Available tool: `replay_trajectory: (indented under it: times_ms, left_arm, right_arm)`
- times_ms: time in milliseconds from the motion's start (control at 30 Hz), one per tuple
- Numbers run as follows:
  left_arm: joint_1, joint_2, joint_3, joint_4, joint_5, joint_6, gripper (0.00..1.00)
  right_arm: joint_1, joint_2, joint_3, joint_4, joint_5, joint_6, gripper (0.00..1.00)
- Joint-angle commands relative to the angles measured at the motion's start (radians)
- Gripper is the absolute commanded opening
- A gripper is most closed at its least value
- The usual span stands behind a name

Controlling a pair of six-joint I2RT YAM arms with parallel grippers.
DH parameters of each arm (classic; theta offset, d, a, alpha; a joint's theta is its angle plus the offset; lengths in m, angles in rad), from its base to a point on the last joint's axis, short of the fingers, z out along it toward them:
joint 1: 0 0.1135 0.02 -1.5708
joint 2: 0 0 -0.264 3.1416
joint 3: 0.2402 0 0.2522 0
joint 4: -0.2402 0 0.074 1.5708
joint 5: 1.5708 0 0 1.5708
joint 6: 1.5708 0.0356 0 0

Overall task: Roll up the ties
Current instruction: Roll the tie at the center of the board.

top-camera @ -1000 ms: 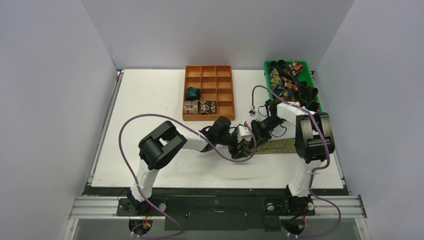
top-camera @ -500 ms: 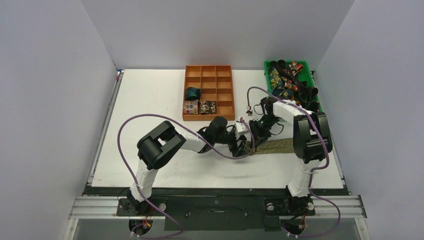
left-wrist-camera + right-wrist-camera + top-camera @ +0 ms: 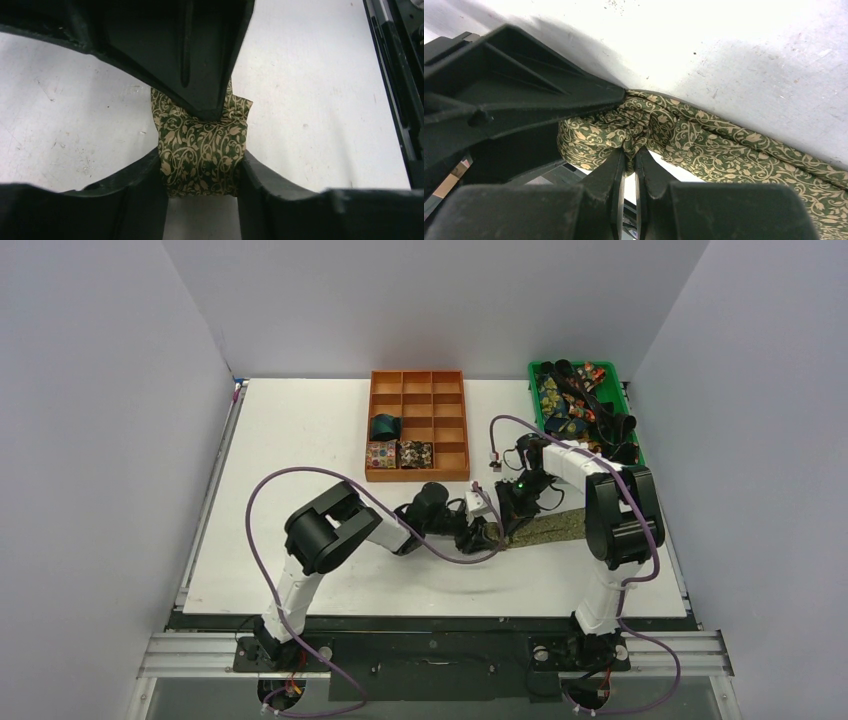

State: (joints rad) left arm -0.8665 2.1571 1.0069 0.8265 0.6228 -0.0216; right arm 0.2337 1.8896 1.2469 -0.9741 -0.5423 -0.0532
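Clamping olive-gold tie, left gripper, right gripper

In the top view, the desk is lit brightly and evenly by soft light from above; only faint, diffuse shadows are cast beneath the arms. In the left wrist view, the fingers are rendered almost featureless black and slightly blurred, while the print of the tie is kept sharp. In the right wrist view, the desk is washed out by glare along the top, and a soft shadow is thrown beside the dark fingers.
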Motion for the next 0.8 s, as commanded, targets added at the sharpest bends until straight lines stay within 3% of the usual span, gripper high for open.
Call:
replay_trajectory:
  times_ms: [0, 100, 167, 333, 400, 433, 467, 533, 600, 633, 700, 767]
  left_arm:
    - [0.017, -0.025, -0.012, -0.092, 0.009, 0.066, 0.29]
    - [0.025, -0.086, -0.017, -0.317, -0.007, 0.172, 0.18]
    - [0.034, -0.122, -0.025, -0.419, -0.014, 0.222, 0.14]
    - [0.054, -0.144, -0.037, -0.507, -0.039, 0.247, 0.12]
    - [0.055, -0.141, -0.035, -0.511, -0.041, 0.247, 0.12]
    - [0.055, -0.141, -0.035, -0.509, -0.040, 0.246, 0.12]
    - [0.055, -0.140, -0.034, -0.509, -0.038, 0.247, 0.12]
    - [0.056, -0.141, -0.035, -0.509, -0.034, 0.247, 0.12]
    - [0.065, -0.149, -0.042, -0.495, -0.014, 0.238, 0.24]
    - [0.071, -0.158, -0.047, -0.464, 0.007, 0.221, 0.39]
    - [0.086, -0.178, -0.064, -0.408, 0.034, 0.198, 0.57]
    - [0.095, -0.199, -0.081, -0.337, 0.059, 0.186, 0.67]
  right_arm:
    - [0.035, 0.067, -0.029, 0.164, 0.056, -0.007, 0.00]
    - [0.039, 0.044, -0.027, 0.199, -0.086, 0.035, 0.02]
    - [0.028, 0.028, -0.035, 0.222, -0.171, 0.067, 0.10]
    - [-0.011, 0.024, -0.090, 0.253, -0.348, 0.143, 0.31]
    - [-0.014, 0.033, -0.104, 0.257, -0.393, 0.150, 0.32]
    - [-0.014, 0.039, -0.108, 0.265, -0.402, 0.152, 0.28]
    - [-0.013, 0.042, -0.111, 0.276, -0.405, 0.158, 0.14]
    - [-0.013, 0.051, -0.102, 0.287, -0.373, 0.163, 0.00]
    - [-0.016, 0.065, -0.087, 0.287, -0.300, 0.170, 0.00]
    - [-0.018, 0.072, -0.082, 0.284, -0.275, 0.169, 0.00]
    - [-0.022, 0.072, -0.065, 0.269, -0.179, 0.165, 0.00]
    - [-0.023, 0.070, -0.060, 0.248, -0.077, 0.154, 0.00]
